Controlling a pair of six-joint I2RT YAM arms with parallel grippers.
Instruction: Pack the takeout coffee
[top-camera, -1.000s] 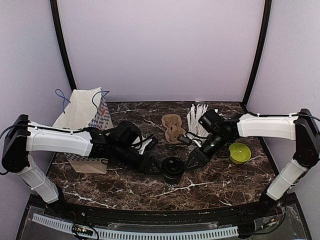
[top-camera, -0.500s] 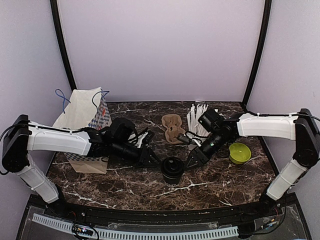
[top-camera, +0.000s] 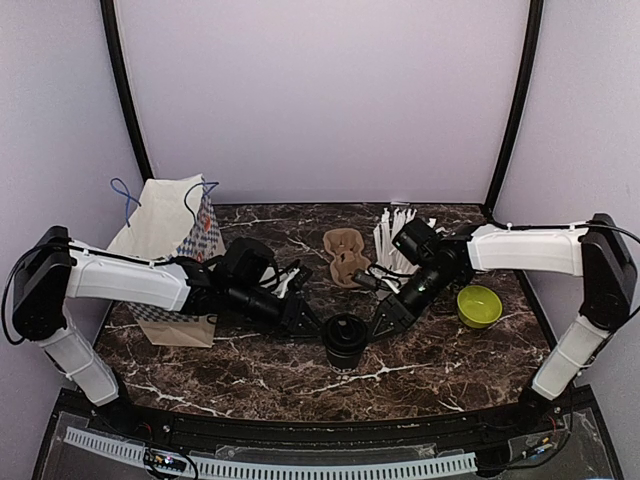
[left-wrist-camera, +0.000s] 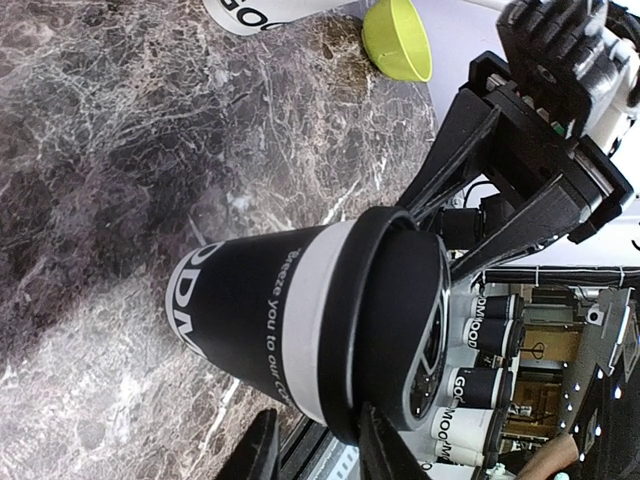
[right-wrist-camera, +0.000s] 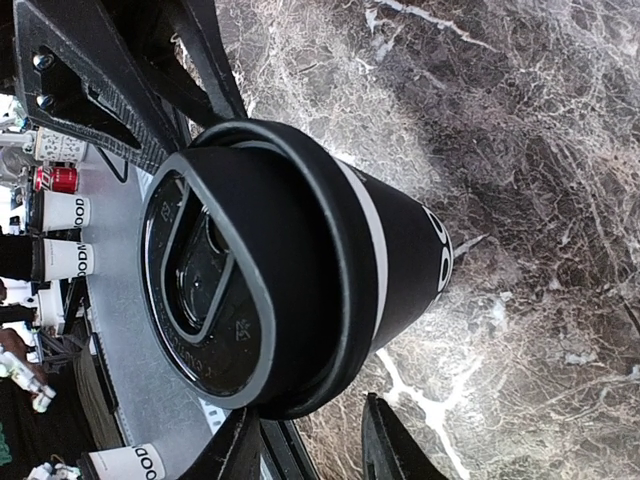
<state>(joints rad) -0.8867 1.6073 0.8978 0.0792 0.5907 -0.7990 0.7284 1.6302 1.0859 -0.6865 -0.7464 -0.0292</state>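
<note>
One paper bag (top-camera: 160, 232): white with a blue-checked side, upright at the left of the dark marble table (top-camera: 250, 375), behind the left arm.
Left gripper (left-wrist-camera: 318, 440): low at the left side of the cup, jaws partly apart; the lid's edge sits between its fingers (left-wrist-camera: 383, 455). Whether they press on it cannot be told.
Takeout coffee cup (top-camera: 345, 340): black with a pale band under the rim, upright near the front middle of the table, between the two grippers.
Lid (right-wrist-camera: 215, 265): black, seated on top of the cup.
Right gripper (right-wrist-camera: 305, 435): low at the cup's right side, jaws partly apart and flanking the lid's edge; contact cannot be told.
Cup carrier (top-camera: 344, 255): brown pulp, lying behind the cup.
White cup of straws (top-camera: 393, 238): just right of the carrier.
Green bowl (top-camera: 478, 305): at the right, well apart from the cup.
</note>
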